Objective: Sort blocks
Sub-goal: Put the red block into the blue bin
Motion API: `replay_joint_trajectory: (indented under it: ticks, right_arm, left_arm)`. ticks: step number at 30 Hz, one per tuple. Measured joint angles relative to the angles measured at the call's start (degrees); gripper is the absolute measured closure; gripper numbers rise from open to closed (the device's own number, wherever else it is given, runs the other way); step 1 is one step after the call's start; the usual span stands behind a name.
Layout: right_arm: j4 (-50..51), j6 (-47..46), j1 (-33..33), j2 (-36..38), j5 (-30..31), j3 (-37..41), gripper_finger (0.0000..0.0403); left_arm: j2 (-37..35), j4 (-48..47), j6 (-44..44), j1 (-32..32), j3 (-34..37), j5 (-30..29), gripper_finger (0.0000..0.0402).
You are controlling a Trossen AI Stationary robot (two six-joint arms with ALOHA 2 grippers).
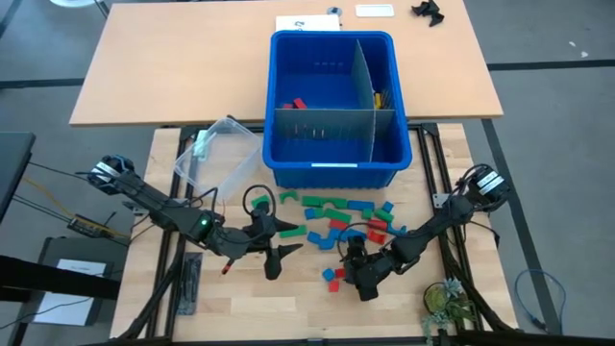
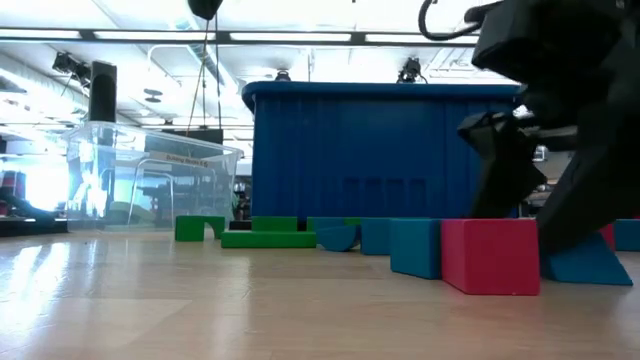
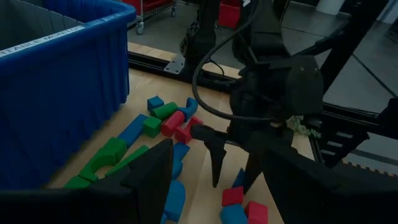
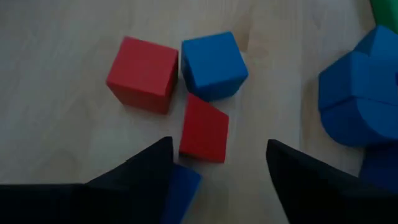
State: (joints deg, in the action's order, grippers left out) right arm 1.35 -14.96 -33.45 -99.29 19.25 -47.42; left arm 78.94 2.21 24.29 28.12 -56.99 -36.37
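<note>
Right pincer (image 4: 214, 163), jaws parted, hovers over a red block (image 4: 204, 129).

Small plastic toy bricks (image 1: 338, 219) are showing red, blue and green against the pale, wood-grained tabletop (image 1: 240, 298), and the large plastic bin (image 1: 332, 106) is glowing a solid deep blue around its grey divider (image 1: 356, 91). The small plastic tub (image 1: 217, 149) is staying clear and see-through. Near the black fingers (image 4: 140, 171) of the right gripper (image 4: 214, 165), a red cube (image 4: 143, 73), a blue cube (image 4: 213, 65) and a red wedge (image 4: 204, 129) are showing plain, unpatterned faces.
</note>
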Motion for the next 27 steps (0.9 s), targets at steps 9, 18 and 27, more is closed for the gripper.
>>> replay_joint_trajectory:
  ticks: [9, 18, 27]
  right_arm:
    - [-6.83, -0.57, 0.73, -2.03, -1.35, 2.19, 0.0237]
    - [-10.33, -1.73, 0.81, -4.41, -2.97, 2.03, 0.0335]
    - [-7.05, 1.7, 0.54, 1.43, -3.8, 2.17, 0.0399]
  left_arm:
    - [0.0, 0.44, 0.0, 0.01, 0.0, 0.0, 0.0154]
    - [0.0, 1.27, 0.0, 0.0, 0.01, 0.9, 0.0154]
    - [0.0, 1.3, 0.0, 0.0, 0.0, 1.06, 0.0154]
